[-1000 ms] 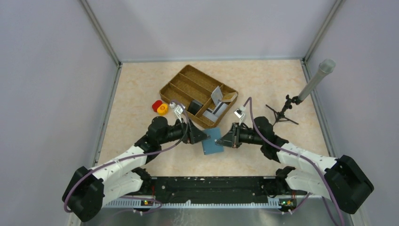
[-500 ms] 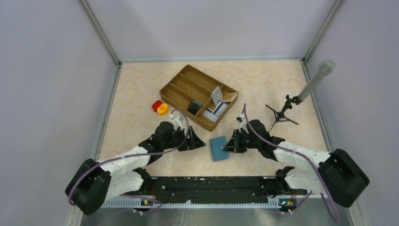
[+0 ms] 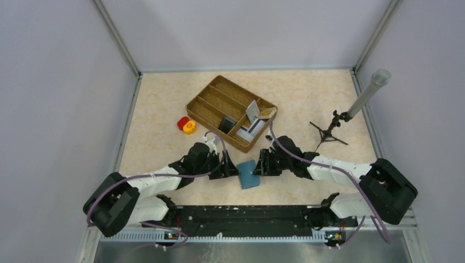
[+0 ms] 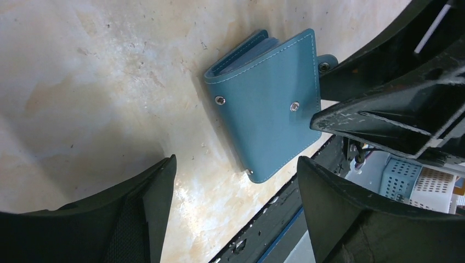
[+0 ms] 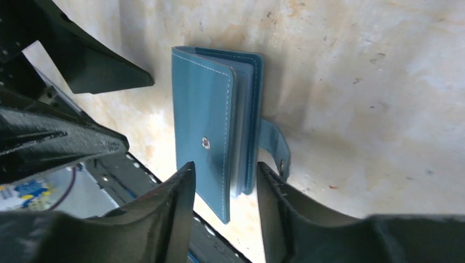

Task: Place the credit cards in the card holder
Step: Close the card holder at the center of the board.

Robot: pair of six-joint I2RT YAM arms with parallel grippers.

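Note:
The teal-blue card holder [image 3: 249, 174] lies folded on the table between my two grippers, its closing tab [image 5: 272, 143] unfastened and sticking out. My left gripper [image 4: 236, 164] is open just left of it, with nothing between its fingers. On the other side my right gripper [image 5: 226, 167] is open too, one finger on each side of the near end of the card holder [image 5: 208, 131] without pinching it. The credit cards [image 3: 253, 112], grey ones and a tan one, lean in the right compartment of the woven tray. In the left wrist view the card holder [image 4: 268, 104] shows two snap studs.
The brown divided tray [image 3: 211, 101] stands just behind the grippers. Red and yellow round pieces [image 3: 186, 125] lie to its left. A small tripod with a grey tube [image 3: 334, 126] stands at the right. The black base rail [image 3: 247, 216] runs along the near edge.
My right gripper has opened and let go of the card holder, which now rests on the table. Both grippers have dropped lower and closer to it; the left jaws have narrowed slightly.

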